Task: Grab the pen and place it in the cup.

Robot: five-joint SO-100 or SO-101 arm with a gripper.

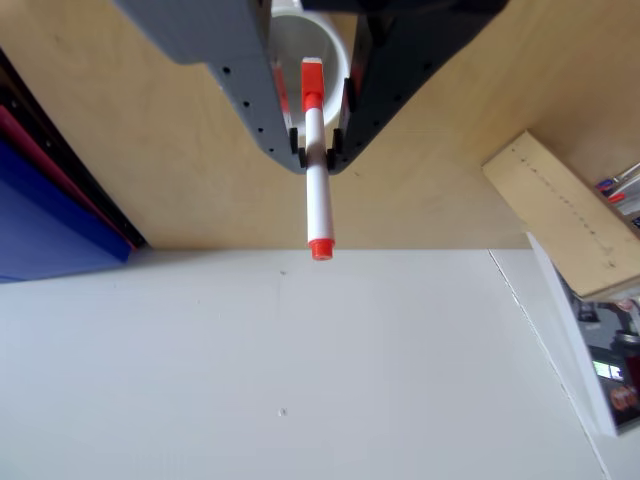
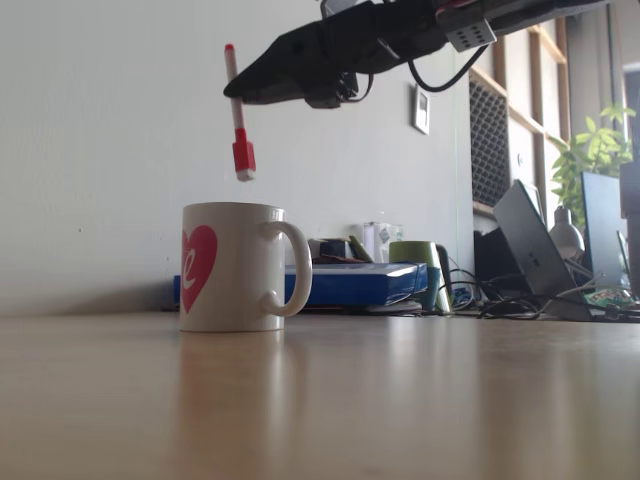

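One pen point(image 2: 237, 110), red cap down, clamped mid-barrel in the pincer point(image 1: 317, 150), hanging just above the cup point(image 2: 232, 268).

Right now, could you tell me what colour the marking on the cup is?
Red, a heart shape on the white cup, clearest in the fixed view.

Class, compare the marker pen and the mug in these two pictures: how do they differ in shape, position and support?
The pen is slim and stick-like; the cup is wide, hollow, with a loop handle. The pen hangs in the air above the cup's opening, pinched by the gripper; the cup stands on the wooden table. The pen points cap-down; the cup sits upright. Both are white with red.
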